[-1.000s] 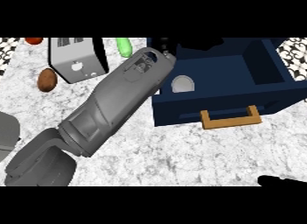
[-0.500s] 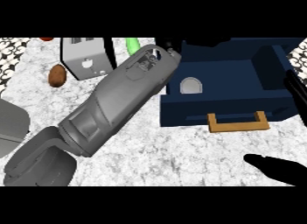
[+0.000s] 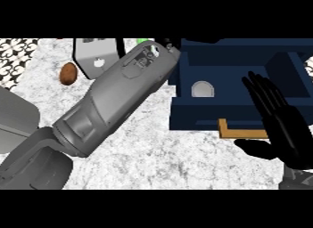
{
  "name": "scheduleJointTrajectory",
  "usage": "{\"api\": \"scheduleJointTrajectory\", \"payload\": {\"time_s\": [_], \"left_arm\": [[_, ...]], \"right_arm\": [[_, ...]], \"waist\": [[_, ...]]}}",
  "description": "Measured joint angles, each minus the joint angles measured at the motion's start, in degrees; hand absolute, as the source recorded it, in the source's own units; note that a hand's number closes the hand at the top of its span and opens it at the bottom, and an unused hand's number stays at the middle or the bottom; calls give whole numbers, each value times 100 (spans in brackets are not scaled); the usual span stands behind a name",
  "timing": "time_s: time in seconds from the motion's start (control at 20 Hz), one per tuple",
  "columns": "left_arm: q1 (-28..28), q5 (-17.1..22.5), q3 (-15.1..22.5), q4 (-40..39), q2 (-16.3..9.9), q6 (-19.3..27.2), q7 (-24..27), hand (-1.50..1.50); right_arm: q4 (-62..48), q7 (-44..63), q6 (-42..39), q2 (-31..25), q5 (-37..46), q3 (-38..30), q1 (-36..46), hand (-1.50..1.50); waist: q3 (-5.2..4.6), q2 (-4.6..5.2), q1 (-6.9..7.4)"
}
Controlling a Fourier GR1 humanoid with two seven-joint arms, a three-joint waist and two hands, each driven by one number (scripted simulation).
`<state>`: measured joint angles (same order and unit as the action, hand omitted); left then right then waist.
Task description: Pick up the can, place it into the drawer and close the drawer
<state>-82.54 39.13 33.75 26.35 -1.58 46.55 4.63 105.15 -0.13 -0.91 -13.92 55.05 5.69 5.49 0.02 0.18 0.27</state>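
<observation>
The dark blue drawer (image 3: 185,120) stands open on the marble counter, its tan handle (image 3: 232,132) facing me. The grey can (image 3: 201,89) sits inside the drawer near its left wall, apart from both hands. My left forearm runs from the lower left up to the drawer's far left corner. Only dark bits of the left hand (image 3: 167,43) show there at the picture's top; the rest is hidden. My right hand (image 3: 284,129) is open, fingers straight and pointing up. It hovers over the drawer's front right part and covers the handle's right end.
A grey and white toaster (image 3: 96,55) stands at the back left, with a brown rounded object (image 3: 67,73) beside it and a green thing (image 3: 141,41) behind. Patterned tiles (image 3: 10,55) border the counter at the left and right.
My right hand has risen from the lower right edge to the drawer's front, fingers straight. The can stays in the drawer, and the left forearm has hardly moved.
</observation>
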Motion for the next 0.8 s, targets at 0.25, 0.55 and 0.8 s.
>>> {"api": "scheduleJointTrajectory", "payload": {"time_s": [0.25, 0.55, 0.8], "left_arm": [[234, -195, 76, 576, -337, 28, -427, -150], [514, -392, 104, 1311, -950, -60, -914, -150], [819, -537, 186, 1953, -1356, -49, -1247, -150]], "right_arm": [[-1077, -141, 718, 299, 365, -32, 342, -150], [-2277, -383, 1533, 465, 657, -258, 907, -150], [-3102, -583, 1989, 445, 828, -458, 1359, -150]], "waist": [[1, -33, 97], [-66, -98, 145], [-120, -150, 218]]}}
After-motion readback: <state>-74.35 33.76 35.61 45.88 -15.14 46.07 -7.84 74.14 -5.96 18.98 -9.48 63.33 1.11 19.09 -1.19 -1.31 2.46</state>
